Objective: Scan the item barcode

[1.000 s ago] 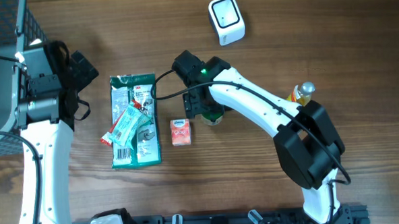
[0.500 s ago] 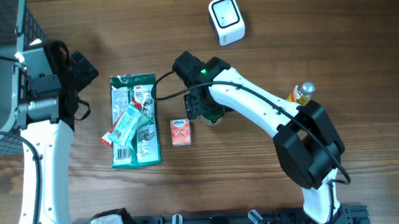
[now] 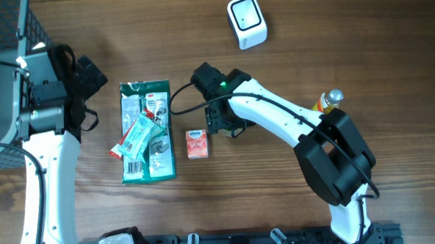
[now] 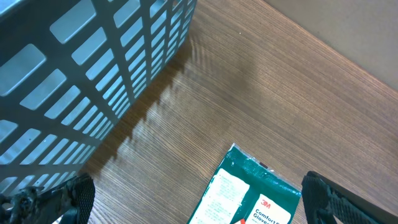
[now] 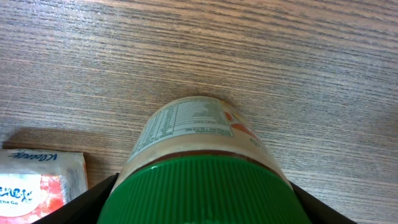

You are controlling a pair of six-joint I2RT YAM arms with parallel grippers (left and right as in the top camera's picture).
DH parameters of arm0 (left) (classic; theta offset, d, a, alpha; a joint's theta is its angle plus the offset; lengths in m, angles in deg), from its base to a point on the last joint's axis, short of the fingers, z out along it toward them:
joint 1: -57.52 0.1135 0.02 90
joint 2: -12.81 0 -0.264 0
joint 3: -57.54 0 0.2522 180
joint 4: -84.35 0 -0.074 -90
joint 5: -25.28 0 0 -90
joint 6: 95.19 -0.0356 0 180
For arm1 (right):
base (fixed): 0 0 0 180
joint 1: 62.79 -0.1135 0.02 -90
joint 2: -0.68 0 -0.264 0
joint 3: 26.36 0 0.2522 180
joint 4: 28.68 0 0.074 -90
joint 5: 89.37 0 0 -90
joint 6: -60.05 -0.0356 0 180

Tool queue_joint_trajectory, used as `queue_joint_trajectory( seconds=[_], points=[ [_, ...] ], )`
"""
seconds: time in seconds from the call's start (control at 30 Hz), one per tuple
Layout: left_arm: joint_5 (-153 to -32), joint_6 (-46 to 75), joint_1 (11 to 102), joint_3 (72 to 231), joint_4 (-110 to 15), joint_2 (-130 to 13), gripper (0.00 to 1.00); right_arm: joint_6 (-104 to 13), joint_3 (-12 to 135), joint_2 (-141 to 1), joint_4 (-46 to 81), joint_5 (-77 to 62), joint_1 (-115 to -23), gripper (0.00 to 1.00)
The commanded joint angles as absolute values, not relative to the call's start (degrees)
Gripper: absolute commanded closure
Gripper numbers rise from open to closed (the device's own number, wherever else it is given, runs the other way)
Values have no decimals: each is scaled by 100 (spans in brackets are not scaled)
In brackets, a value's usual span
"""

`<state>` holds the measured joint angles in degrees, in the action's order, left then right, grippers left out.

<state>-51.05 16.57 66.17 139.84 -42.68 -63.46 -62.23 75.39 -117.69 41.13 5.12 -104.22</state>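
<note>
We note the right gripper [image 5: 202,202], narrower than a second ago, flanking the green-lidded jar [image 5: 186,124] for scanning, clamped or not we cannot tell; left gripper [image 4: 199,199] apart.

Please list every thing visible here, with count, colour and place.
table: one, brown wood, under everything
scanner: one, white, far edge
basket: one, grey, far left corner
glove packet: one, green, left of centre
snack wrapper: one, red and teal, on the glove packet
tissue pack: one, red, centre
jar: one, green lid, inside the right gripper
bottle: one, yellow, right side
left gripper: one, black, open, near the basket
right gripper: one, black, around the jar lid
</note>
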Motion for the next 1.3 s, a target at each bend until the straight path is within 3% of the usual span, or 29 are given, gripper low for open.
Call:
queue_joint_trajectory(
  seconds=[0.0, 1.27],
  points=[
    [-5075, 1607, 6638, 14003, -4284, -6342, 0, -6295, 7499, -11896, 4087, 447, -10407, 23],
    [-5075, 1607, 6638, 14005, -4284, -6342, 0, -6299, 7499, -11896, 4001, 445, -10407, 23]
  ],
)
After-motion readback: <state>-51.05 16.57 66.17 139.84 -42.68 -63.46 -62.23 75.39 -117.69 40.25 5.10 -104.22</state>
